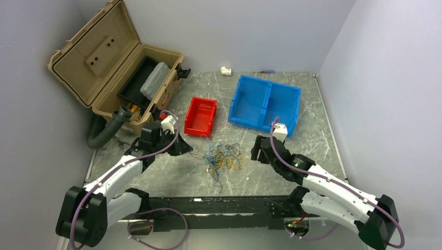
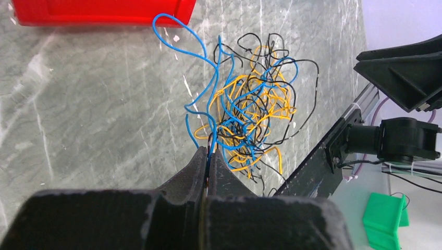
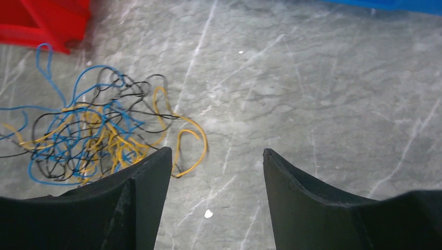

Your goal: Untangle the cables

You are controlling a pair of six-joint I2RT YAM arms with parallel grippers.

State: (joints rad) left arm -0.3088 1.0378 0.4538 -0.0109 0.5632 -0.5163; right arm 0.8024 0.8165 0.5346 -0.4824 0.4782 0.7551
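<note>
The desk (image 1: 323, 135) is a grey-green slab with pale marble-like veins and a few small white flecks. It sits in a booth of plain, pale lavender-grey walls (image 1: 31, 104) on three sides. A black rail (image 1: 219, 205) runs along its near edge, where the two arm bases are mounted.

The cables (image 1: 221, 156) lie in one loose knot near the middle of the desk: blue, yellow-orange and black strands looped through each other, with a few stray ends trailing toward 6 o'clock.

Seen from above and taking the knot as the centre:
- A small red bin (image 1: 200, 115) stands at 11 o'clock.
- A blue bin (image 1: 253, 101) with two compartments stands at 1 o'clock.
- An open tan toolbox (image 1: 104, 57) sits at 10 o'clock, its lid leaning back toward the left wall.
- A black ribbed hose (image 1: 107, 130) curls beside the toolbox.
- A white pipe fitting (image 1: 225, 70) lies at the far edge, at 12 o'clock.

The left end effector (image 1: 182, 147) is at 9 o'clock of the knot. Its fingers are pressed together, with a thin strand from the tangle running into the seam between the tips.

The right end effector (image 1: 258, 151) is at 3 o'clock, spread wide with nothing between the fingers. The nearest yellow loop lies just beside its left finger.
</note>
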